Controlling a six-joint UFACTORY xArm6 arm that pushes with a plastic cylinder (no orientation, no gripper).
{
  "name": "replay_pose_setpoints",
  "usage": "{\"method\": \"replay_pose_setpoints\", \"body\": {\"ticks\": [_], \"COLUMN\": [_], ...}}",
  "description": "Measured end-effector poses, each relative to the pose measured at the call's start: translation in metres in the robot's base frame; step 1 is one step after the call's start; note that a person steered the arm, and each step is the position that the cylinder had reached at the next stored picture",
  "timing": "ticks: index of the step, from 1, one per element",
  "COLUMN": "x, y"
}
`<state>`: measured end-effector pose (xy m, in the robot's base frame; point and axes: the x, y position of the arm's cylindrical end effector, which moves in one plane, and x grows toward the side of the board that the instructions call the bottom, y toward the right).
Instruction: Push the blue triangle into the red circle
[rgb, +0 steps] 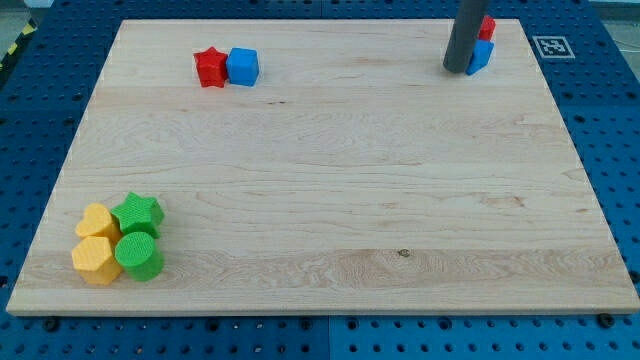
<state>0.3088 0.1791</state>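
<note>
The dark rod comes down at the view's top right and my tip rests on the wooden board. Just right of the rod a blue block, the blue triangle, shows partly behind it, touching the tip's right side. A red block, the red circle, sits directly above the blue one and touches it; the rod hides its left part. Both shapes are partly hidden.
A red star and a blue cube touch each other at the top left. At the bottom left, a yellow heart, a yellow hexagon, a green star and a green cylinder cluster together. The board's right edge is close.
</note>
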Motion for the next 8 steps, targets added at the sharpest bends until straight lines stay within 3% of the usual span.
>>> {"method": "replay_pose_setpoints", "body": {"ticks": [1, 2, 5, 8], "x": [0.025, 0.019, 0.001, -0.034], "y": [0.006, 0.028, 0.0, 0.032]}}
